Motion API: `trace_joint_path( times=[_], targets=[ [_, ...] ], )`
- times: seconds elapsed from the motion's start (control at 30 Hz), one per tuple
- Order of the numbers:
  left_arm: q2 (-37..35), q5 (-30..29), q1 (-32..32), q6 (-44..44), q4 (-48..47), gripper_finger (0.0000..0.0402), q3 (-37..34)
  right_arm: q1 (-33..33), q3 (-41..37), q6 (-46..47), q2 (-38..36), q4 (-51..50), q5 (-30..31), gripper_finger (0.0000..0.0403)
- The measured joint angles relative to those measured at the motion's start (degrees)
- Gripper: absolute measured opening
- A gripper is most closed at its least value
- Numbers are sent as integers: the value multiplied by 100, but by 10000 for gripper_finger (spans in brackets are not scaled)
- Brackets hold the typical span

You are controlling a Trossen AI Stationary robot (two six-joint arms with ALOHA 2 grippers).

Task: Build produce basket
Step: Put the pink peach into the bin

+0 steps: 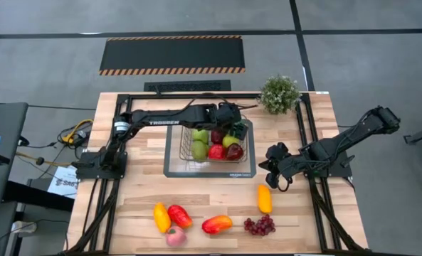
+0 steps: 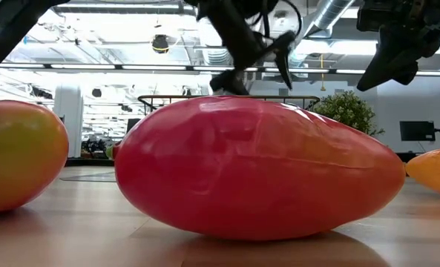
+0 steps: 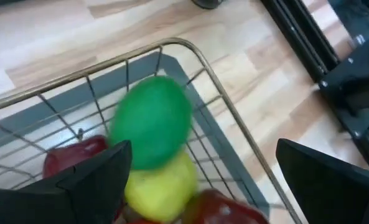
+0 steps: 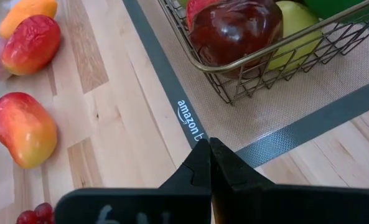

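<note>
The wire basket (image 1: 214,142) stands on a grey dark-rimmed tray (image 1: 209,171) and holds several fruits: green, red, maroon and yellow. My left gripper (image 1: 237,122) (image 3: 203,146) hangs open over the basket's far right corner. Below it, a blurred green fruit (image 3: 152,121) sits on a yellow one (image 3: 161,186), clear of the fingers. My right gripper (image 1: 271,171) (image 4: 210,146) is shut and empty, right of the tray. Loose produce lies near the table's near edge: an orange fruit (image 1: 265,199), purple grapes (image 1: 260,225), a red-yellow mango (image 1: 217,225), and red, yellow and pink pieces.
A bushy potted plant (image 1: 279,93) stands at the far edge, right of the basket. In the low view the red-yellow mango (image 2: 257,174) fills the foreground and hides most of the table behind it. Bare wood lies between the tray and the loose fruit.
</note>
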Motion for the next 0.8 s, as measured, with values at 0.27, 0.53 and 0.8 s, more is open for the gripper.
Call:
trace_joint_path(
  times=[0.27,0.53,0.8],
  targets=[
    [-4,153,-410,370,-1512,383,1125,1,0,-13,0,0,0,7],
    [-13,505,-1759,65,-3158,383,1730,1,0,-144,2,-2,-10,7],
    [-7,550,-3477,-1698,-3553,383,1596,7,0,-197,0,0,-19,7]
  ],
)
